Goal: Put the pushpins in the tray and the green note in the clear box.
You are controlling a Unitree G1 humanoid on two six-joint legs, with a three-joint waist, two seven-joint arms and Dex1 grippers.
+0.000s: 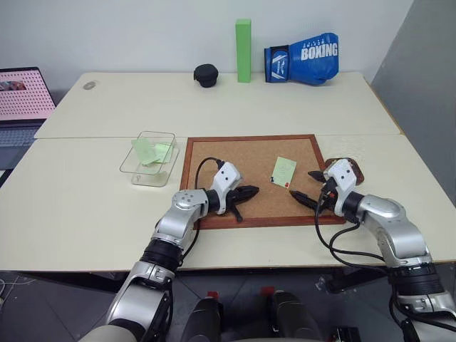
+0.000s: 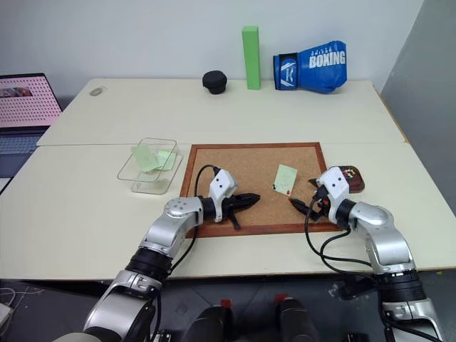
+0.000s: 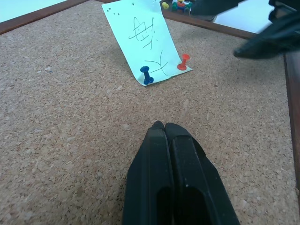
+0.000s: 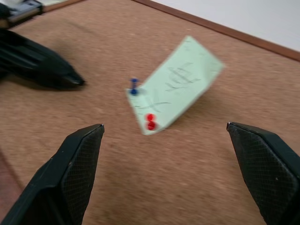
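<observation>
Looks like an office or lab: pale desks (image 1: 85, 206) pushed together, laptop (image 1: 21, 107) at side, plain white wall (image 1: 128, 32).

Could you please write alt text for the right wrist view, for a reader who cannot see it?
A pale green note lies on a cork board, pinned at one end by a red pushpin and a blue pushpin. The right gripper faces it, open wide, and the shut left gripper points in from the side.

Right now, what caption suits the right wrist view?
Open right gripper faces pale green paper note pinned to cork board by red and blue pushpins.
</observation>
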